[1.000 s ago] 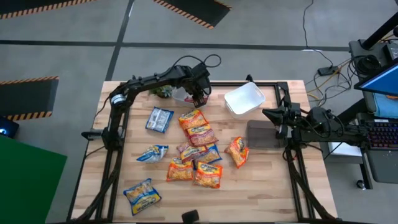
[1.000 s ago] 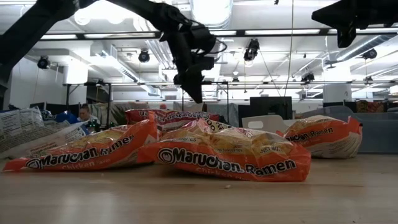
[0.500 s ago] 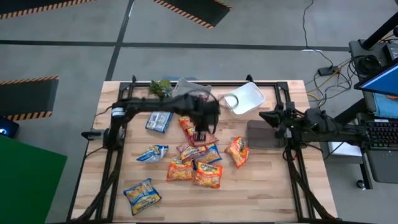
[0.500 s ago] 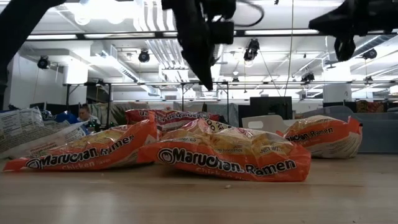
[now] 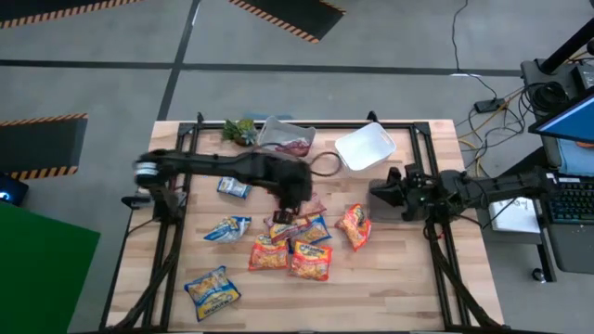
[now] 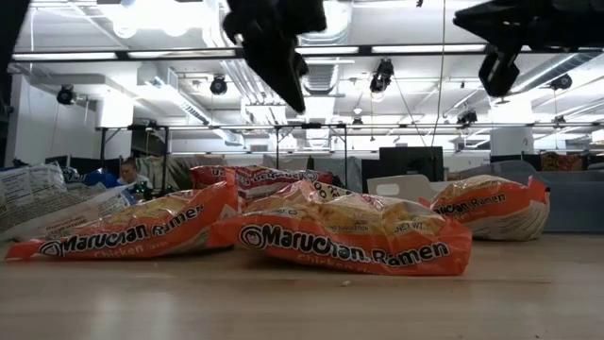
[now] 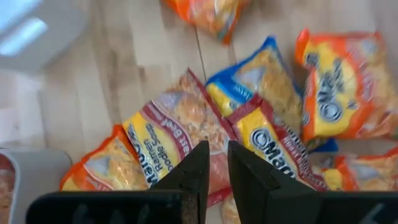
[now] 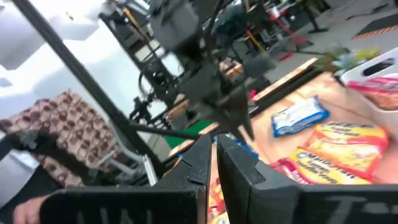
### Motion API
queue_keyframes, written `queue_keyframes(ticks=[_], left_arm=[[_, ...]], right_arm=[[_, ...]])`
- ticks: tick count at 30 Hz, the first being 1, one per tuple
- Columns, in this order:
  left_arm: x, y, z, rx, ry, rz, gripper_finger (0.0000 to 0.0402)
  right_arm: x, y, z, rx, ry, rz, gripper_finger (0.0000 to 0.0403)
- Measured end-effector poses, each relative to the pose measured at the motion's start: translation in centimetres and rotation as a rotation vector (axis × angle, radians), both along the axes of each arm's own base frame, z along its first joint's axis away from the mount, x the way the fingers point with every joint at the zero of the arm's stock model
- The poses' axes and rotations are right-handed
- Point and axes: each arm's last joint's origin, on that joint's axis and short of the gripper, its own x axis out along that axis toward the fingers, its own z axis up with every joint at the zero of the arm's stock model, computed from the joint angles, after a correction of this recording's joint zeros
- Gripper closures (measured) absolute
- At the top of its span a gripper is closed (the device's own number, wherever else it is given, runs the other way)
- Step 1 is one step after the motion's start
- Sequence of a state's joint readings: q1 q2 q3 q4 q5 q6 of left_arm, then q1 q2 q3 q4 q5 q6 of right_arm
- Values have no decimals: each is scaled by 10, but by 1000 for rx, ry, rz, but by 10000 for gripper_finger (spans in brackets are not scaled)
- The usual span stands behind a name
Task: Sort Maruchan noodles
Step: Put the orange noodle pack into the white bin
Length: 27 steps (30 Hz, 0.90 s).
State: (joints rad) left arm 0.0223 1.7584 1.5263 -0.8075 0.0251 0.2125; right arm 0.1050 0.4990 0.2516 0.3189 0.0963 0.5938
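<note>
pincer on the left arm (image 5: 295, 197), pressed nearly together over the pile of noodle packets (image 5: 295, 243) mid-bench, should spread, then drop onto 1 top packet only.

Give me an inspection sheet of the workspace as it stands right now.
Surface: wooden table, bare along its near edge.
Job's things: packets clustered mid-table; one orange packet apart to the right; blue ones at and; pink packets in the back tub.
Clutter: white tub tilted, empty; grey tub; plant at the back edge.
Claws: left claw above the pile, nearly shut, holding nothing; right claw at the table's right, nearly shut, holding nothing.
Cables: loop by the left arm; more on the floor.
Surroundings: hazard-striped floor, a desk with a monitor to the right.
</note>
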Motion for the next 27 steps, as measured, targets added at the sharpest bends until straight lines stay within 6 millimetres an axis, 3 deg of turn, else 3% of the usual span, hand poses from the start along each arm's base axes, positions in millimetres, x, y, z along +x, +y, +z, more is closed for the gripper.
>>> queue_keyframes(ticks=[8, 15, 21, 27], left_arm=[[-59, -1, 26, 3, -376, 44, 361], [-99, 1, 38, 67, -646, 84, 361], [-124, 2, 42, 113, -717, 151, 361], [-132, 2, 40, 100, -748, 163, 361]], right_arm=[[24, 5, 15, 34, 51, 16, 385], [52, 11, 36, 32, 128, 67, 385], [74, 13, 52, 135, 348, 46, 385], [90, 17, 63, 243, 603, 34, 385]])
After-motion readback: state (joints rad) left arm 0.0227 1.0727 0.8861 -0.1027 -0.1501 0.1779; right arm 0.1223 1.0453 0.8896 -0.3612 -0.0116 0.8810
